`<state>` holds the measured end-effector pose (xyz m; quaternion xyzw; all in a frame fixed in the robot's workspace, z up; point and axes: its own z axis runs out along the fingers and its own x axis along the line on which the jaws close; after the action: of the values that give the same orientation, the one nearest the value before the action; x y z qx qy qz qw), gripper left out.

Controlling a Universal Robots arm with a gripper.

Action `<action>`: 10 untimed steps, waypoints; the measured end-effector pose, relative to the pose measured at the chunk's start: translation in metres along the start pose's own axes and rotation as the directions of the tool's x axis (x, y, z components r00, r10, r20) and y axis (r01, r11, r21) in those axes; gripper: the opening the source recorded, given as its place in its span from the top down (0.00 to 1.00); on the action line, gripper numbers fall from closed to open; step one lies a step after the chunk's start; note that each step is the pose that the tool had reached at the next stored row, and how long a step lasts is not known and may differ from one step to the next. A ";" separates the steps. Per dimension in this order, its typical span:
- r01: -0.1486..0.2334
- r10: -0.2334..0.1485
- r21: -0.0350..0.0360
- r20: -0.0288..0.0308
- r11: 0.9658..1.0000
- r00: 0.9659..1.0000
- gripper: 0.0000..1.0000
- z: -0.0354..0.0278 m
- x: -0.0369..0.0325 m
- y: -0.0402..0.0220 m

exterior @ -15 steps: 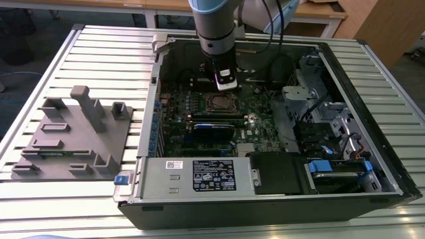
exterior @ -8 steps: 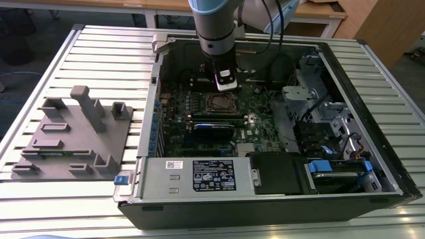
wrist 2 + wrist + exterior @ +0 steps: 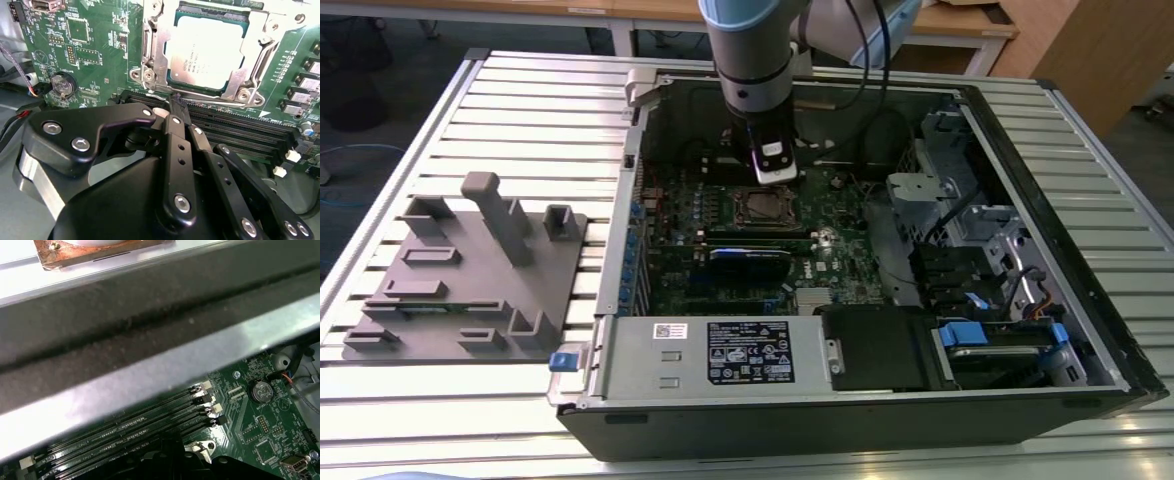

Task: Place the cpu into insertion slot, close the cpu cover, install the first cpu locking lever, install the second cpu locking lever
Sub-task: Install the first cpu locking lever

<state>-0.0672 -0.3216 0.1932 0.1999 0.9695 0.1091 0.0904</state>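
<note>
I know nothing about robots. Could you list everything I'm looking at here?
table: one, silvery slats, under everything
computer case: one, black, open, on the table
parts tray: one, grey, on the table, exterior view's left
power supply: one, grey, along the case's near wall
circuit board: one, green, on the case floor
insertion slot: one, silver-rimmed, on the board
cpu: one, silver-topped, seated in the slot
cpu cover: one, silvery frame, around the cpu
memory slots: several, black, beside the slot
arm: one, grey and blue, reaching into the case
pincer: one, black, by the cover's edge
</note>
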 end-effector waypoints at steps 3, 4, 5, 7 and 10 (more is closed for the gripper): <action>0.000 0.000 0.000 0.000 1.000 1.000 0.89 0.0003 0.0000 -0.0003; 0.000 0.000 0.000 0.000 1.000 1.000 0.89 0.0003 0.0000 -0.0003; 0.000 0.000 0.000 0.000 1.000 1.000 0.89 0.0003 0.0000 -0.0003; 0.000 0.000 0.000 0.000 1.000 1.000 0.89 0.0004 0.0000 -0.0003; 0.000 0.000 0.000 0.000 1.000 1.000 0.89 -0.0003 -0.0001 -0.0002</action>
<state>-0.0672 -0.3218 0.1935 0.1999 0.9695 0.1091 0.0905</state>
